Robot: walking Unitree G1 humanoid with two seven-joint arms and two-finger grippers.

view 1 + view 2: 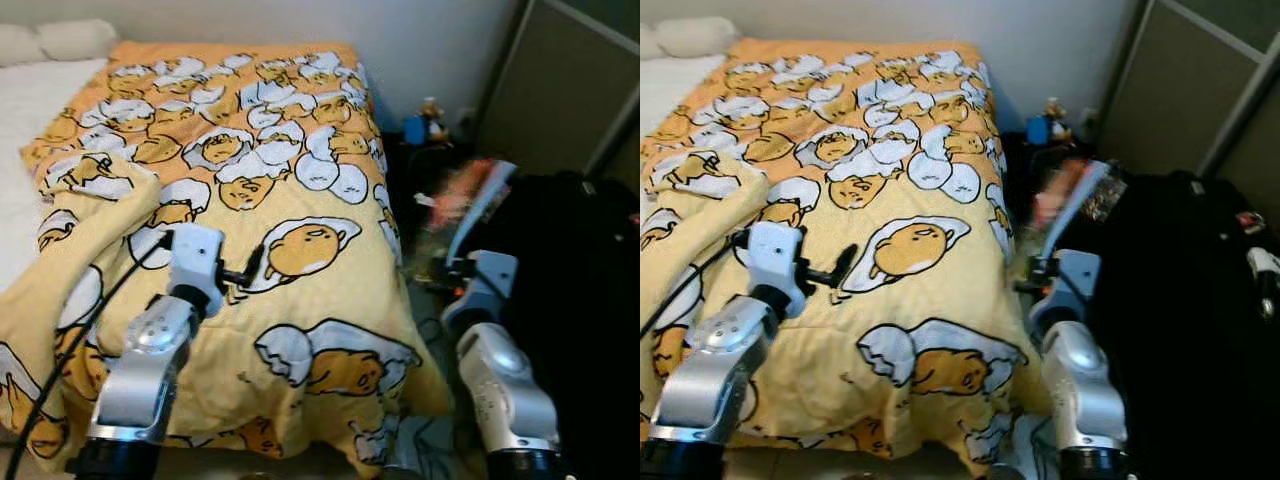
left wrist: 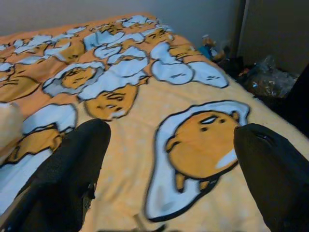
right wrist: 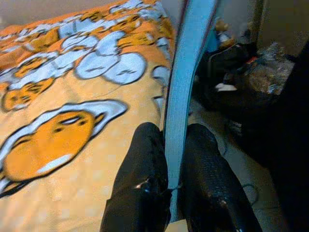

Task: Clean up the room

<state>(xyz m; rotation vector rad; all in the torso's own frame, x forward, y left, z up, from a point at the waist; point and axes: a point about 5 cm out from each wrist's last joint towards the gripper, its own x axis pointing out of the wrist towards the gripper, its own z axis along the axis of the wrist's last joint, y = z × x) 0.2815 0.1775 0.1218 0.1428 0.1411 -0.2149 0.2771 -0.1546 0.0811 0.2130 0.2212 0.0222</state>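
My right gripper is shut on a thin book with a light blue edge, held upright beside the bed's right side. In the left eye view the book looks blurred, with an orange cover, above the right gripper. My left gripper is open, hovering just over the yellow blanket printed with egg characters. In the left wrist view its fingers stand wide apart with only the blanket between them.
The blanket covers the bed and is bunched at its left side. White pillows lie at the head. A large black mass stands to the right. Clutter, including a blue toy and bags, crowds the floor by the wall.
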